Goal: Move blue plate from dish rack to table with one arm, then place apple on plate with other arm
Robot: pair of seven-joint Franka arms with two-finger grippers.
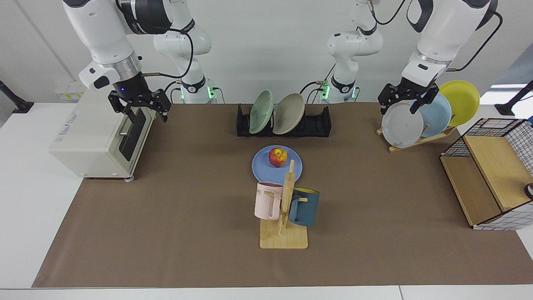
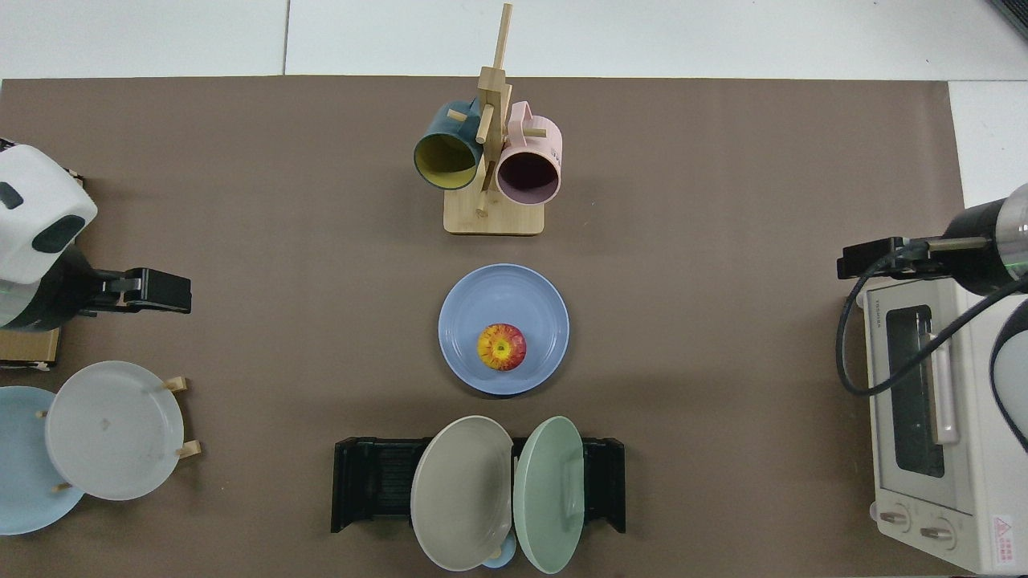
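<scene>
Resting on the plate (image 1: 276, 167), the apple (image 1: 277, 157) sits a little off centre, toward the side that faces the rack (image 1: 320, 121). The plate lies flat on the brown sheet of the table (image 1: 166, 216), between the rack and the mug tree (image 1: 285, 212), and apart from both. I judge that both steps of the task are done.

The rack holds only a green plate (image 1: 261, 111) and a beige plate (image 1: 288, 113), both leaning.

The right gripper (image 1: 139, 105) hangs empty, fingers spread, above the front of the toaster oven (image 1: 89, 137). The left gripper (image 1: 408, 98) hangs empty too, fingers apart, high up and in front of the grey-white plate (image 1: 401, 125) in the wooden stand (image 1: 420, 139). Both are well apart from the apple.

What could go wrong now is small, I think. The apple is round and the plate is shallow, so a knock on the table or on the plate could make it roll toward the rim; nothing near it would cause this at present. The greater risk is at the sides. If the left arm goes down or swings when it retreats, the fingers may strike the grey-white plate and tip it from the stand. If the right arm sinks, it may hit the oven. A straight lift should avoid both.
</scene>
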